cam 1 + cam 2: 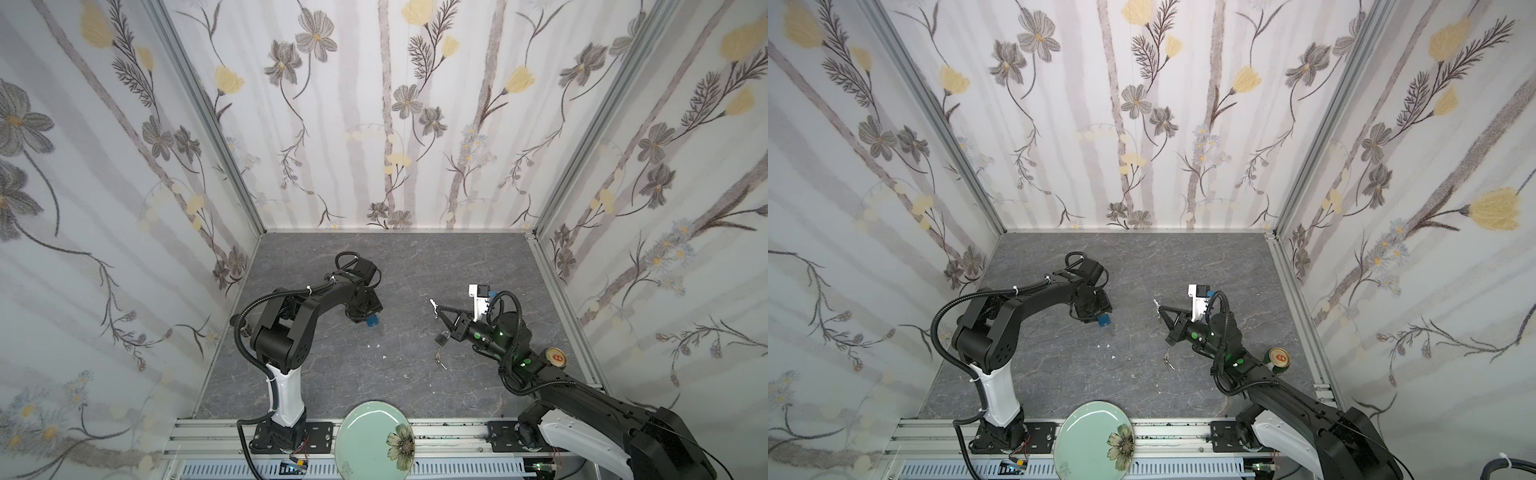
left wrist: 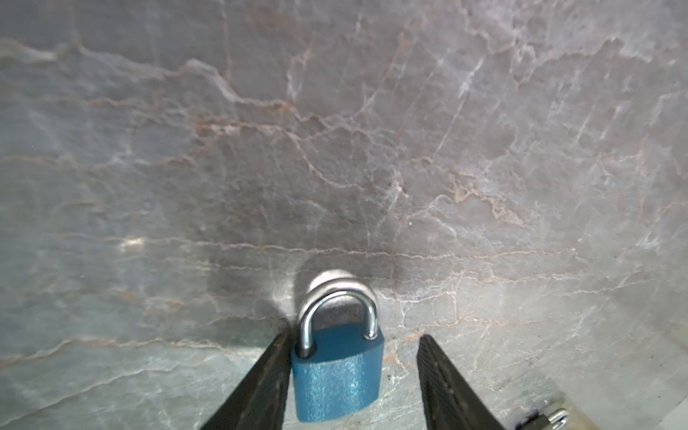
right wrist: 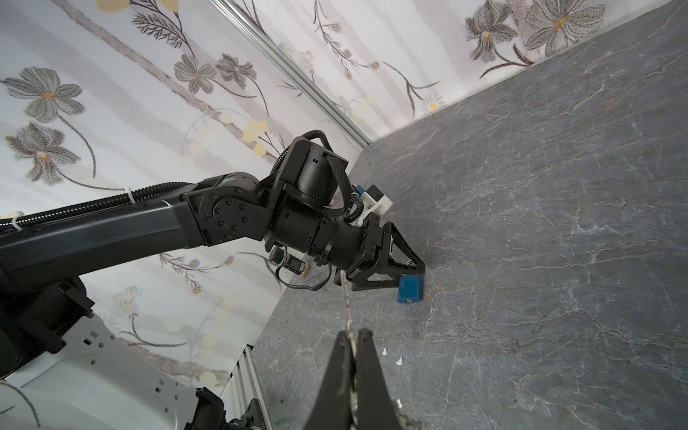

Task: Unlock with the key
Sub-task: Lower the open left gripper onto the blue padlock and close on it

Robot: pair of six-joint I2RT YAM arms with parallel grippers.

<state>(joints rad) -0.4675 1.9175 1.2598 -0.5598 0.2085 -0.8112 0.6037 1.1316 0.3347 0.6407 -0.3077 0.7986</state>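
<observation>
A blue padlock (image 2: pixel 337 376) with a silver shackle lies on the grey marble table, seen in both top views (image 1: pixel 372 321) (image 1: pixel 1104 320). My left gripper (image 2: pixel 353 337) is down at the table, straddling the lock's body. Its jaws are open: one finger (image 2: pixel 268 376) is against the lock's side and the other finger (image 2: pixel 443 383) stands clear of it. My right gripper (image 3: pixel 352 335) is shut on a silver key (image 3: pixel 346 298) whose blade sticks out past the fingertips. It hovers right of the padlock (image 1: pixel 437 306), pointing towards it.
A small dark padlock (image 1: pixel 442 337) and a loose bunch of keys (image 1: pixel 439 363) lie by the right arm. A can (image 1: pixel 555 357) stands at the right wall, a green plate (image 1: pixel 374 436) at the front edge, a small bottle (image 1: pixel 245 328) at the left wall. White crumbs (image 1: pixel 376 345) dot the table.
</observation>
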